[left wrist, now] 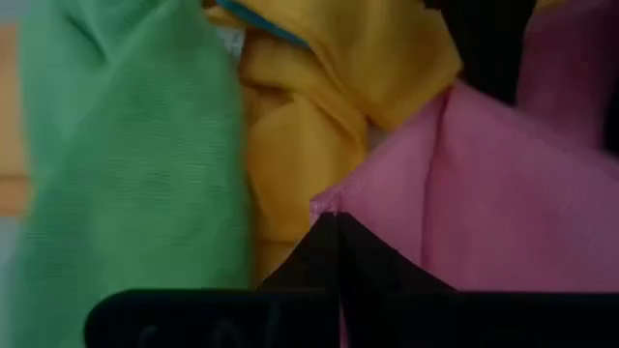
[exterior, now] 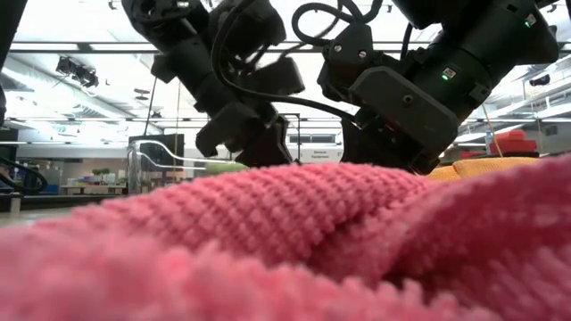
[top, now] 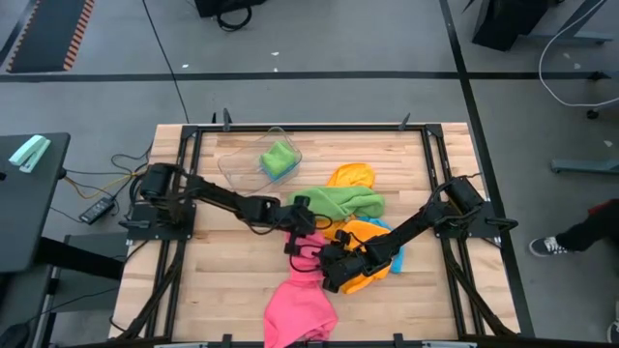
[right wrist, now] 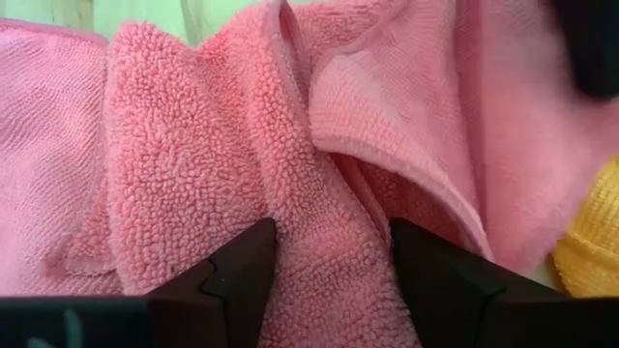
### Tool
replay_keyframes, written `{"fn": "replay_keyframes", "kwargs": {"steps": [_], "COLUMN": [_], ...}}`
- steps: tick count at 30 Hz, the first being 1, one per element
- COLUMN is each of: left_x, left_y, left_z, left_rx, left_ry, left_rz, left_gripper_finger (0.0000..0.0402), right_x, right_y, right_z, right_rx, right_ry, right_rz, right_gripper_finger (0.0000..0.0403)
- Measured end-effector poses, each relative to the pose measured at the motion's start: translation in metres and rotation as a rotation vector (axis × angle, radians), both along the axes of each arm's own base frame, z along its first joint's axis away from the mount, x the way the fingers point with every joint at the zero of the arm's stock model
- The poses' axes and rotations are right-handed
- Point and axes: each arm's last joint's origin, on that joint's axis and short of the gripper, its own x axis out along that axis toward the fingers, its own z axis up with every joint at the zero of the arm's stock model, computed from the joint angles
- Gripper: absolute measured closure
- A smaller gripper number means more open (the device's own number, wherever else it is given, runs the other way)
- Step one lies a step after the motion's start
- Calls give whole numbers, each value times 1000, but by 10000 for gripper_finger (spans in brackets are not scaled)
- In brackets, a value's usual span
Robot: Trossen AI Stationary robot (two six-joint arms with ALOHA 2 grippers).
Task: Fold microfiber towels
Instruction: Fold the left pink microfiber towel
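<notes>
A pink microfiber towel (top: 300, 304) lies bunched at the table's near edge, and its far end rises to both grippers. My left gripper (top: 302, 235) is shut at a pink corner. My right gripper (top: 334, 271), just right of it, has a thick pink fold between its fingers. Behind them lie a green towel (top: 345, 201) and two orange towels (top: 350, 177) (top: 375, 240); a blue edge (top: 397, 257) shows under the nearer orange one. The low view is filled by pink pile (exterior: 285, 241), with both grippers above it. My left gripper pinches a corner of the pink towel (left wrist: 325, 204) between its two shut fingertips (left wrist: 360, 253), slanting down from the table's left. The cloth spreads away from the corner, raised above the orange towel behind it. My right gripper has a thick bunched fold of the pink towel (right wrist: 329, 232) between its two fingers (right wrist: 247, 266), several layers, slanting down from the table's right. The fold fills the gap between them. The rest of the towel lies on the table toward the near edge.
A clear plastic tub (top: 253, 166) stands at the back left of centre with a folded green towel (top: 279, 159) in it. Bare wood lies to the left and at the far right. A dark metal frame (top: 309, 127) runs around the table's edges.
</notes>
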Motion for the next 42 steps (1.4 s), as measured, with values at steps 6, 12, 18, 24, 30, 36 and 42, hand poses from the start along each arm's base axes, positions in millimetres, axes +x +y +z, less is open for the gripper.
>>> {"fn": "replay_keyframes", "kwargs": {"steps": [6, 12, 18, 24, 30, 36, 42], "left_x": [2, 6, 6, 6, 5, -1, -13], "left_y": [4, 18, 32, 33, 32, 20, -7], "left_z": [3, 6, 4, 3, 10, 35, 34], "left_rx": [96, 159, 154, 108, 118, 9, -134], "left_ry": [-30, -63, -45, -45, -64, -122, -23], "left_rz": [-24, -34, -28, -16, -26, -145, -286], "left_gripper_finger": [399, 397, 395, 343, 272, 247, 260], "right_x": [0, 0, 0, 0, 0, 0, -1], "right_y": [0, 0, 0, 0, -1, -1, -1], "right_z": [0, 0, 0, 0, 0, 0, -1], "right_rx": [-1, -6, -7, -7, -4, -5, -10], "right_ry": [1, 2, 2, 3, 3, 5, 8], "right_rz": [0, 4, 4, 4, 0, -11, -13], "right_gripper_finger": [189, 189, 189, 189, 189, 189, 189]}}
